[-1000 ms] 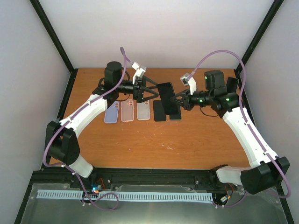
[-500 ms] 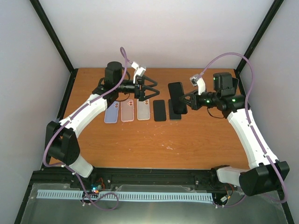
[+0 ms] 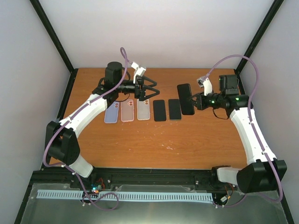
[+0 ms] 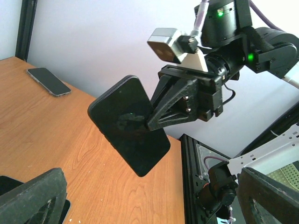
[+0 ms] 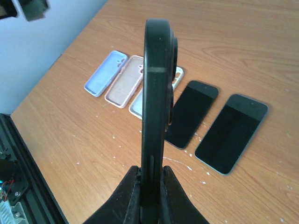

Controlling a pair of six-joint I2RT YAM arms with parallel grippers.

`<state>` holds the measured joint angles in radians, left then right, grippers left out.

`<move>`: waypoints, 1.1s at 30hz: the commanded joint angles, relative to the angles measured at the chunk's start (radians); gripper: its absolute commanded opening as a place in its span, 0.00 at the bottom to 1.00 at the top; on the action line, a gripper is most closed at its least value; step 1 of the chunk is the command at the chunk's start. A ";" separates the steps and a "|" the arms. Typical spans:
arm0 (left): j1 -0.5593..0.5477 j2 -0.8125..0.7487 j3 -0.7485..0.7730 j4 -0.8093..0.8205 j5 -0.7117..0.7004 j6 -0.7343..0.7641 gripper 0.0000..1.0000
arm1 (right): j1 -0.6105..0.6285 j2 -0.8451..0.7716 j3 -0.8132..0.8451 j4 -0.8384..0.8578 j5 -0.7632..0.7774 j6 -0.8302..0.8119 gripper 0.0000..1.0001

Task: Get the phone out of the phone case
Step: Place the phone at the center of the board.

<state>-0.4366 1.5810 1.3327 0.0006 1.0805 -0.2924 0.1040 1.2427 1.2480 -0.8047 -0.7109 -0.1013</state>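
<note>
The right gripper (image 3: 191, 100) is clenched on the black phone (image 3: 185, 98), up in the air at about two o'clock over the table (image 3: 140, 140). The left gripper (image 3: 153, 91) is wide open, holding nothing. I think the right one should lay the bare phone down slowly (no yanking). Three empty cases (image 3: 127, 111) and two bare phones (image 3: 160, 110) lie below, so come down to the right of them.
</note>
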 commanded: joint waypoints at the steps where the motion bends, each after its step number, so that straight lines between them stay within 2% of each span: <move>1: 0.001 -0.023 0.025 0.008 -0.008 0.026 1.00 | -0.042 0.027 -0.013 -0.022 0.018 -0.039 0.03; 11: 0.003 -0.030 0.005 0.010 -0.011 0.029 1.00 | -0.137 0.155 -0.053 -0.029 0.047 -0.075 0.03; 18: 0.003 -0.025 0.004 0.012 -0.010 0.023 1.00 | -0.202 0.297 -0.052 -0.010 -0.015 -0.074 0.03; 33: 0.004 -0.023 0.002 0.006 -0.010 0.025 1.00 | -0.237 0.627 0.087 0.046 -0.120 -0.028 0.03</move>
<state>-0.4355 1.5806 1.3323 0.0002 1.0657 -0.2886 -0.1150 1.8187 1.2732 -0.7860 -0.7593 -0.1436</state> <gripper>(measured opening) 0.997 0.097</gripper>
